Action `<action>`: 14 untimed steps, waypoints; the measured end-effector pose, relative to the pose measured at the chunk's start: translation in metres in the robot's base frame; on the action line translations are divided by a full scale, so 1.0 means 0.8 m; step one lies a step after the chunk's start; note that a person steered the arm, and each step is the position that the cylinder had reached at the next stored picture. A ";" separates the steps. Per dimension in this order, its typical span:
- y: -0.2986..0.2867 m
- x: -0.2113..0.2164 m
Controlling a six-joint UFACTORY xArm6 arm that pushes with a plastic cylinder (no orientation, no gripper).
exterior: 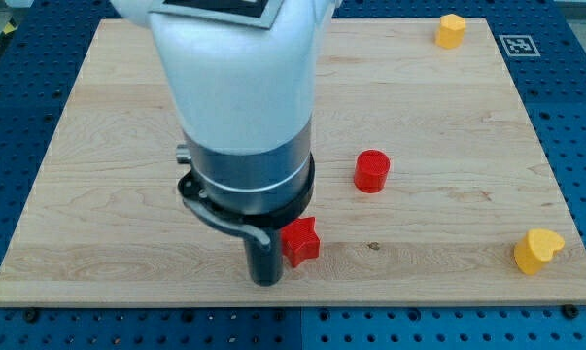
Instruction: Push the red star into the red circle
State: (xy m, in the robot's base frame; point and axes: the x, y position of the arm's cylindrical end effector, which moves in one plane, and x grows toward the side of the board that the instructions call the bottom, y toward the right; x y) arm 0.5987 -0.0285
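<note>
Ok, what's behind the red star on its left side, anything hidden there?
My tip stands right against the red star on its left. The arm's body above covers the board behind it, so anything there cannot be seen. The red circle sits apart, up and right.

Arm (239, 87) cut off by the view's top. Red star (301, 240) partly covered at its left by the rod.

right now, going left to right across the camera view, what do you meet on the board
my tip → red star, right against the tip → red circle → yellow block at the view's top → yellow heart-like block at the view's bottom right
</note>
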 end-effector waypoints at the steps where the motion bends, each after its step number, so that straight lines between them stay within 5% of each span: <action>1: 0.031 -0.016; 3: 0.117 -0.022; 7: 0.029 -0.017; 14: 0.096 -0.045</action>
State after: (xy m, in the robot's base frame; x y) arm 0.5628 0.0483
